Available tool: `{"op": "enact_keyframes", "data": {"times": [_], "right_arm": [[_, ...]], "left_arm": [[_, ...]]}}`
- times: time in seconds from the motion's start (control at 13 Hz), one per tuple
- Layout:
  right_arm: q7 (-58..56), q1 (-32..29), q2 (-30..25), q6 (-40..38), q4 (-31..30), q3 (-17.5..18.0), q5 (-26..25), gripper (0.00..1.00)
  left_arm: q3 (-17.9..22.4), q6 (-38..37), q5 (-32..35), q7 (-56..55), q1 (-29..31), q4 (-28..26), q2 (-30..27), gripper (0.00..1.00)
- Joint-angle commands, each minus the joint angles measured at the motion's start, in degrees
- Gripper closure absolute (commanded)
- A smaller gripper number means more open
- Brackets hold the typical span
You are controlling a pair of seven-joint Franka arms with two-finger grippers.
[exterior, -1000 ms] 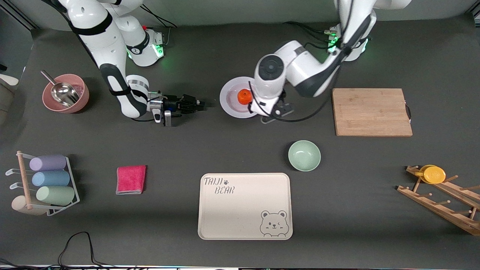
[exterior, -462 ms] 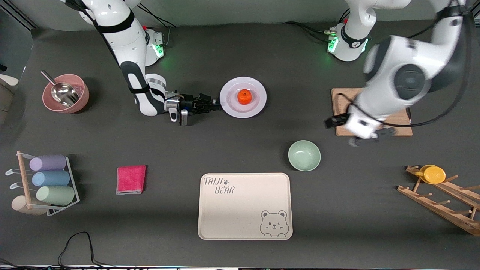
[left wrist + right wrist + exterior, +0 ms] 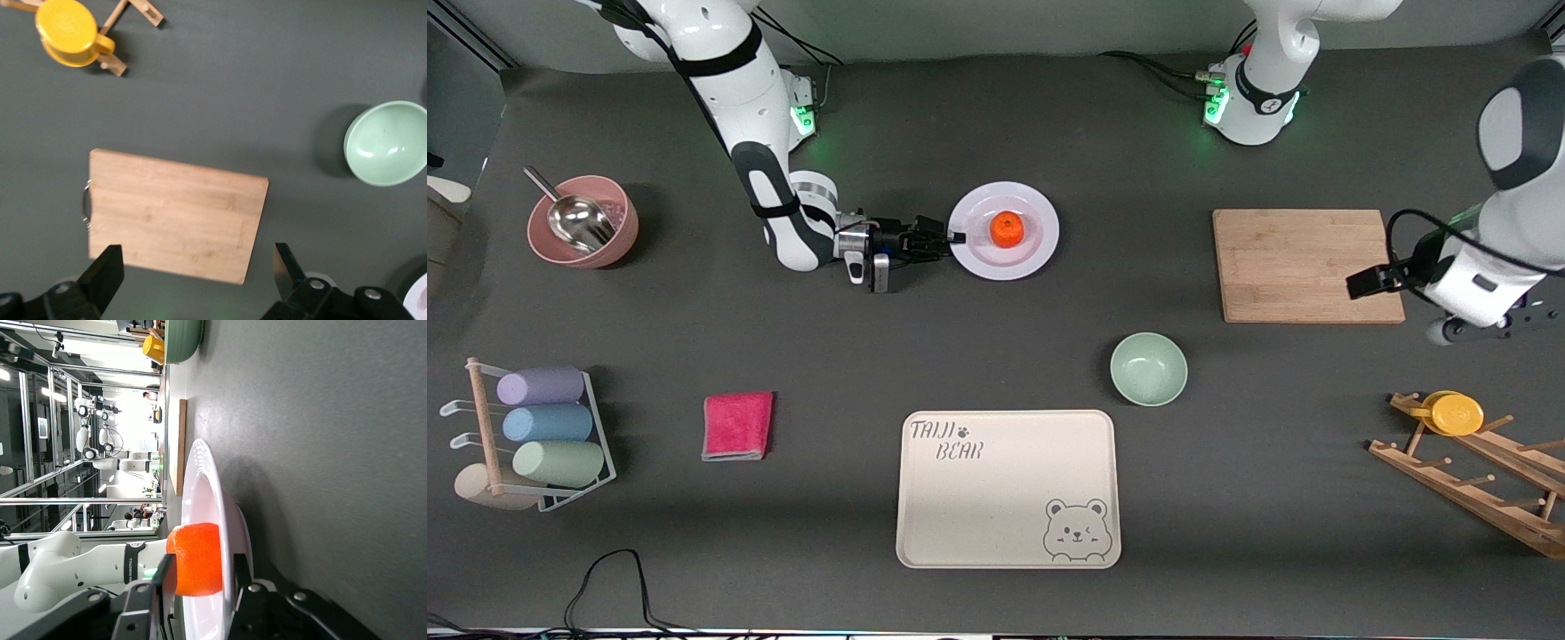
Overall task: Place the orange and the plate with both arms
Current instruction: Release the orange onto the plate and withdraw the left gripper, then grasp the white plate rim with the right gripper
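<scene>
Right gripper (image 3: pixel 951 237) lies low and level at the plate's (image 3: pixel 1044 233) rim, on the side toward the right arm's end of the table. Its fingers (image 3: pixel 163 580) straddle the rim, one above and one below, narrowed but not quite meeting; whether they already pinch the rim cannot be told. Just past the fingertips the orange (image 3: pixel 1007 229) sits in the middle of the plate, and in the right wrist view it (image 3: pixel 195 559) shows right between the fingers, resting on the plate (image 3: pixel 203 500).

Left gripper (image 3: pixel 1507 324) hangs in the air over the board (image 3: pixel 1307 265), toward the left arm's end, well apart from the plate. Its fingers (image 3: pixel 103 277) are spread wide with nothing between them. Under it, the left wrist view shows the board (image 3: pixel 175 215), the green bowl (image 3: pixel 387 143) and the yellow cup (image 3: pixel 69 31) on a wooden rack (image 3: pixel 1467 476).

The bowl (image 3: pixel 1148 368) stands on the table between the plate and the bear tray (image 3: pixel 1007 488), nearer the camera than both grippers.
</scene>
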Motion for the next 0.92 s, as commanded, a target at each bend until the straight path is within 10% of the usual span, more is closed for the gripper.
{"op": "enact_keyframes", "data": {"times": [0.0,0.31,0.85], "right_arm": [[-0.1,0.9,2.5,0.2,1.7,0.1,1.7,0.75],[-0.1,0.6,2.5,0.2,1.6,0.1,1.3,1.0],[3.0,-2.2,-2.3,-0.6,1.4,0.1,1.0,1.0]], "left_arm": [[-8.5,-5.2,1.4,-0.8,7.0,4.1,-1.9,0.0],[-10.7,-9.9,1.0,-0.7,10.0,7.6,-1.7,0.0],[-10.5,-10.8,1.2,0.2,9.9,9.5,-0.5,0.0]]}}
